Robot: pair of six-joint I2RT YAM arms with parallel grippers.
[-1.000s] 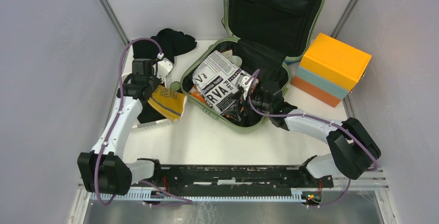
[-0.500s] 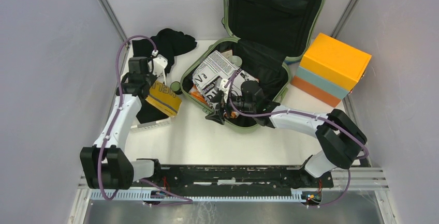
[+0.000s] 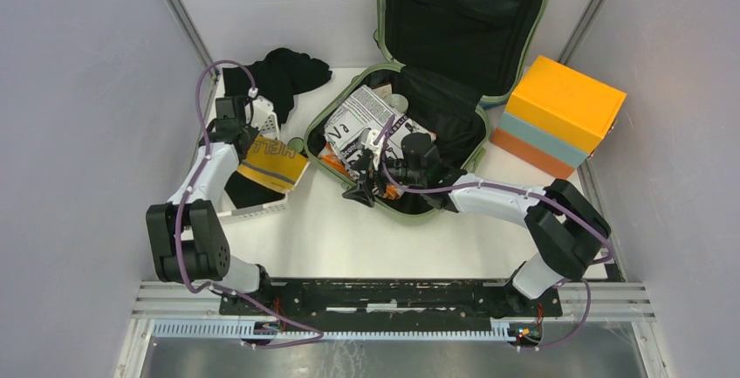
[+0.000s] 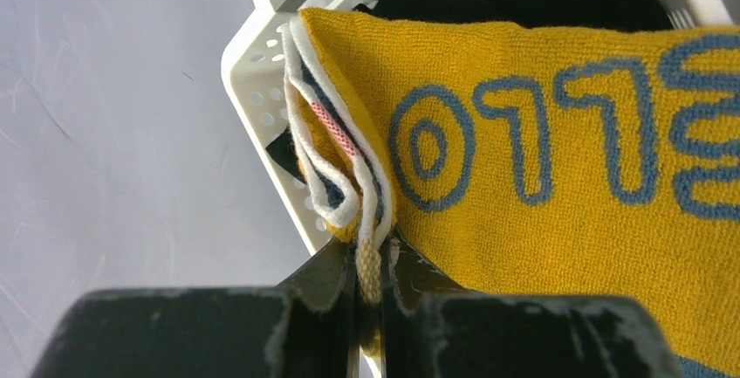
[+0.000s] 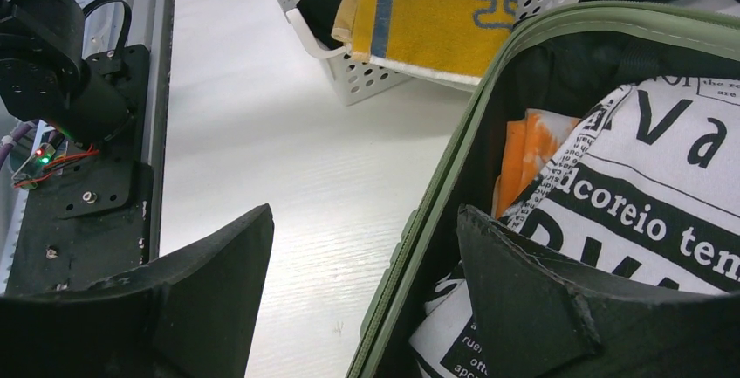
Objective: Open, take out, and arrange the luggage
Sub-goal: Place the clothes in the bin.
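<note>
The luggage (image 3: pixel 462 20), a sage-green hard-shell suitcase, is seen lying open at the back middle of the white table (image 3: pixel 349 238), its lid raised upright against the rear wall so that the black lining is shown. Inside the lower shell a cloth printed like a newspaper (image 3: pixel 362 116) is bunched up, and a piece of orange fabric (image 5: pixel 524 155) is tucked beside it against the near wall. The right gripper (image 3: pixel 365 188) is held low at the near-left rim of the case with its jaws spread wide; in the right wrist view one finger is seen over the table and the other over the inside of the shell, with the green rim between them, and nothing is clamped. The left gripper (image 4: pixel 366 264) is pinched narrow on the folded edge of a yellow towel (image 4: pixel 541 160) with blue lettering, which is draped over the white perforated basket (image 3: pixel 253 212) at the left side of the table. Dark clothing is seen inside the basket under the towel. A heap of black clothes (image 3: pixel 284 72) is spread at the back left, just beyond the basket. An orange and light-blue box (image 3: pixel 563 112) is set to the right of the case, close beside it.
</note>
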